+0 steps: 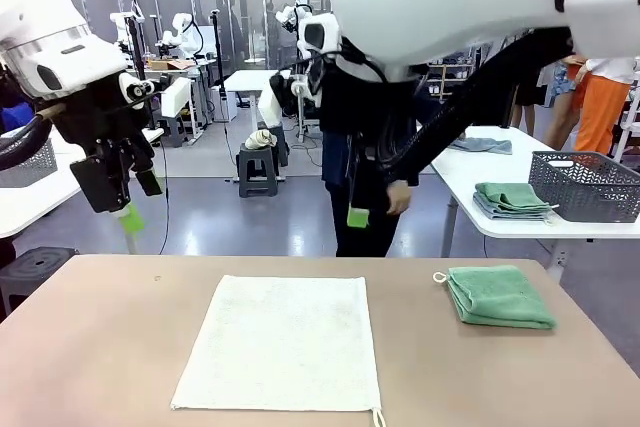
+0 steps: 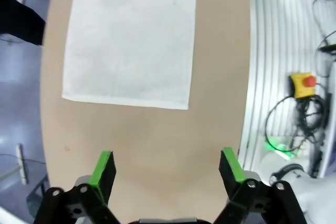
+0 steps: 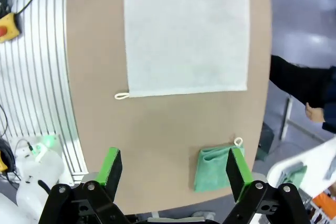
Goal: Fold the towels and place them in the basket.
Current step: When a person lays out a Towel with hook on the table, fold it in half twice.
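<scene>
Green towel [image 3: 210, 170] partly hidden behind right pincer [image 3: 174, 157] finger.

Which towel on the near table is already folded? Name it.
The green towel, to the robot's right: it is folded into a small thick bundle, while the cream-white towel lies spread flat in the middle.

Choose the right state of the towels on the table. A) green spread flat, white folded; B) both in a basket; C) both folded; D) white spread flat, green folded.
D: the white towel lies spread flat, and the green towel sits folded beside it.
</scene>
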